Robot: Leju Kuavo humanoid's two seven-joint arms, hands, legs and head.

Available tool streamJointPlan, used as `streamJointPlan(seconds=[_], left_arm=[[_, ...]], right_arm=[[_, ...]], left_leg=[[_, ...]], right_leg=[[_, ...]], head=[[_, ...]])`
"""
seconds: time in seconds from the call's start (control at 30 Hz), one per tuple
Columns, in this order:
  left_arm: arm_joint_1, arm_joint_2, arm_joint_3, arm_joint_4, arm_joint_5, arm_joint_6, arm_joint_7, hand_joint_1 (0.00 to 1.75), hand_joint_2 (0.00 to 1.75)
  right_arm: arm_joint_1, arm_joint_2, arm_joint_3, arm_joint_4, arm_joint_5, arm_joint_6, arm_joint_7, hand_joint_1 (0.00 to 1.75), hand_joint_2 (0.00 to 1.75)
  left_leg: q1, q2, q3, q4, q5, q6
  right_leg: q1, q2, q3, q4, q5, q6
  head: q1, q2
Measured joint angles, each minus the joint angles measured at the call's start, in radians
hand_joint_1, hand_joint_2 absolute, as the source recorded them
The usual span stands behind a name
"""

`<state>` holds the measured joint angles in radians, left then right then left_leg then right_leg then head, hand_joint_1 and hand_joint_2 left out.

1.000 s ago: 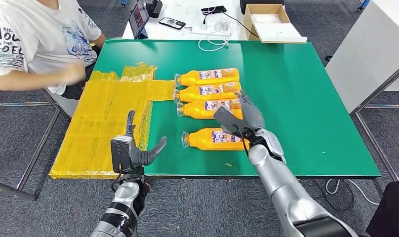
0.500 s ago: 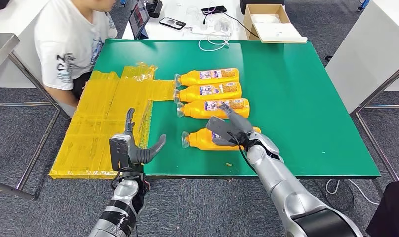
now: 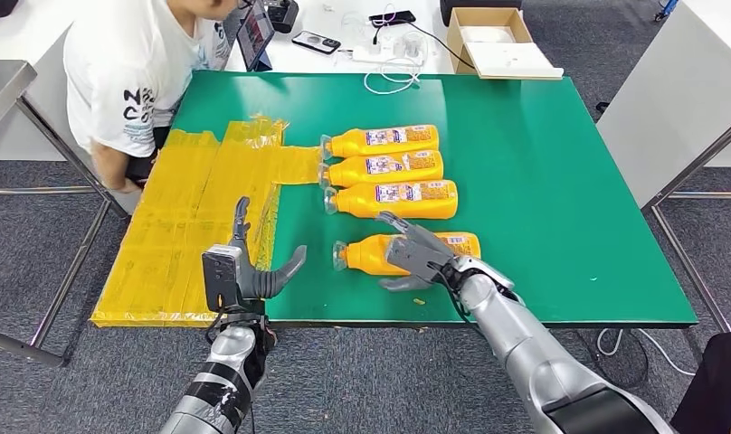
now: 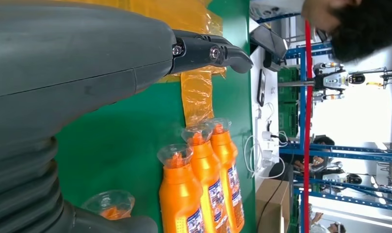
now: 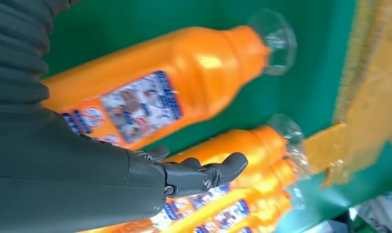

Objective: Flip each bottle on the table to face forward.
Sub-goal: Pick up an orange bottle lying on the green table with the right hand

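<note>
Four orange bottles lie on their sides on the green table (image 3: 561, 181), caps pointing left. Three sit side by side: the far bottle (image 3: 380, 140), the middle bottle (image 3: 384, 168) and the third bottle (image 3: 393, 199). The nearest bottle (image 3: 362, 256) lies alone, its label (image 5: 140, 104) turned up. My right hand (image 3: 416, 256) hovers over its body with fingers spread and the thumb on the near side; its fingers (image 5: 204, 177) are not closed round it. My left hand (image 3: 249, 271) stands open above the table's front edge, holding nothing.
A yellow taped sheet (image 3: 190, 226) covers the table's left part. A person in a white shirt (image 3: 131, 72) sits at the far left corner. Behind stand a white table with a cardboard box (image 3: 498, 36), a tablet (image 3: 255, 34) and cables.
My right hand has come down and toward me, from over the third bottle to over the nearest one. The person has leaned a little toward the table. My left hand has stayed put.
</note>
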<state>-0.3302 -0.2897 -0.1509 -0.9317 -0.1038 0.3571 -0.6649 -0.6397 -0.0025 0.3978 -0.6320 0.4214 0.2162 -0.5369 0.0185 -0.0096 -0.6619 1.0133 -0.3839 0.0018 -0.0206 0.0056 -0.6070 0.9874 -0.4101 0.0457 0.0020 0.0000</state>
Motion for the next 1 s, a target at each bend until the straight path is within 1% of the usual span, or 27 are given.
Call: streamJointPlan(seconds=[0.23, 0.33, 0.43, 0.57, 0.67, 0.8, 1.0], left_arm=[[0.0, 0.002, 0.001, 0.01, 0.0, 0.005, 0.007, 0.0, 1.75], [-0.001, 0.003, 0.001, 0.012, 0.0, 0.006, 0.008, 0.0, 1.75], [-0.001, 0.003, 0.002, 0.013, 0.0, 0.007, 0.01, 0.0, 1.75], [0.0, 0.004, 0.002, 0.013, 0.0, 0.009, 0.017, 0.0, 1.75], [0.0, 0.004, 0.002, 0.014, -0.001, 0.009, 0.023, 0.0, 1.75], [0.0, 0.004, 0.002, 0.015, -0.002, 0.007, 0.028, 0.0, 1.75], [-0.001, 0.004, 0.004, 0.021, -0.002, 0.004, 0.03, 0.0, 1.75]], right_arm=[[-0.002, -0.044, 0.051, 0.015, 0.038, -0.067, 0.043, 0.0, 1.75], [-0.005, -0.055, 0.063, 0.019, 0.043, -0.076, 0.049, 0.0, 1.75], [-0.007, -0.061, 0.073, 0.023, 0.056, -0.097, 0.067, 0.0, 1.75], [-0.009, -0.062, 0.087, 0.028, 0.097, -0.169, 0.12, 0.0, 1.75], [-0.013, -0.059, 0.102, 0.036, 0.129, -0.2, 0.155, 0.0, 1.75], [-0.029, -0.05, 0.122, 0.06, 0.158, -0.211, 0.185, 0.0, 1.75], [-0.058, -0.043, 0.143, 0.099, 0.178, -0.187, 0.212, 0.0, 1.75]], left_leg=[[0.0, 0.0, 0.0, 0.0, 0.0, 0.0], [0.0, 0.0, 0.0, 0.0, 0.0, 0.0], [0.0, 0.0, 0.0, 0.0, 0.0, 0.0], [0.0, 0.0, 0.0, 0.0, 0.0, 0.0], [0.0, 0.0, 0.0, 0.0, 0.0, 0.0], [0.0, 0.0, 0.0, 0.0, 0.0, 0.0], [0.0, 0.0, 0.0, 0.0, 0.0, 0.0]], right_leg=[[0.0, 0.0, 0.0, 0.0, 0.0, 0.0], [0.0, 0.0, 0.0, 0.0, 0.0, 0.0], [0.0, 0.0, 0.0, 0.0, 0.0, 0.0], [0.0, 0.0, 0.001, 0.0, 0.0, 0.0], [0.0, 0.0, 0.001, 0.0, 0.0, 0.0], [0.0, 0.0, 0.001, 0.0, 0.0, 0.0], [0.0, 0.0, 0.001, 0.0, 0.0, 0.0]], head=[[0.0, 0.0], [0.0, 0.0], [0.0, 0.0], [0.0, 0.0], [0.0, 0.0], [0.0, 0.0], [0.0, 0.0]])
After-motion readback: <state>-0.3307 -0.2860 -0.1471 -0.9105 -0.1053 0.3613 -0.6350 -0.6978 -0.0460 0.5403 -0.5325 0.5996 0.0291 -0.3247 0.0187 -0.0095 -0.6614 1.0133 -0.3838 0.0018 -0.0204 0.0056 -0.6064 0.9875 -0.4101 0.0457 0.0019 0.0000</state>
